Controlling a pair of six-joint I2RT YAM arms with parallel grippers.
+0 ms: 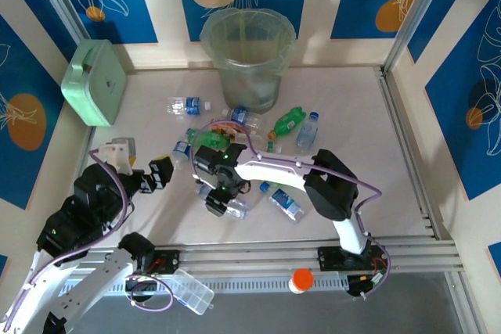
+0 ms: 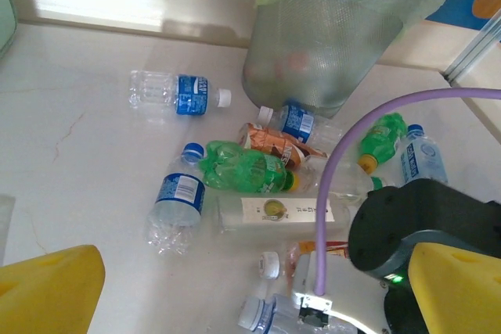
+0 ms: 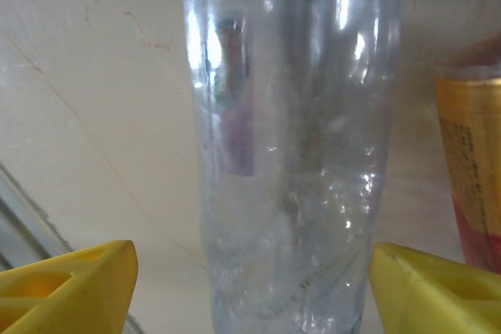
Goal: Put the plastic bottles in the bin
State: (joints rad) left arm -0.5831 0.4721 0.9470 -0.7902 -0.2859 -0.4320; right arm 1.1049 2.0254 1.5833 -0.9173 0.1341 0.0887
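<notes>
**Top external view.** The bin (image 1: 249,68) stands upright at the far side of the table (image 1: 352,146), mouth up, well apart from my right gripper (image 1: 217,202). The plastic bottles (image 1: 288,121) lie on their sides in a loose scatter between the bin and my arm bases. The bin's wall is cloudy, so I cannot confirm from here whether any are inside. My right gripper is lowered over a clear bottle (image 1: 237,209) at the near edge of the scatter. I judge it the chosen one because it lies clear of the thickest part of the pile. My left gripper (image 1: 160,171) hangs off to the left of the scatter, which I judge leaves the right arm room.

**Left wrist view.** On my left gripper (image 2: 254,279) the jaws are spread wide and grip nothing. It faces the bin (image 2: 329,52), with a green bottle (image 2: 246,166) and a blue-labelled bottle (image 2: 178,93) lying before it.

**Right wrist view.** On my right gripper (image 3: 250,295) the jaws are spread, with a yellow finger (image 3: 63,287) on each side of the clear bottle (image 3: 290,154). They sit across its body, so closing would pinch its width. The left gap is plain. The right finger sits close to the bottle wall, and I cannot tell whether it touches. A gold-labelled bottle (image 3: 470,177) lies just beside and could be nudged.
</notes>
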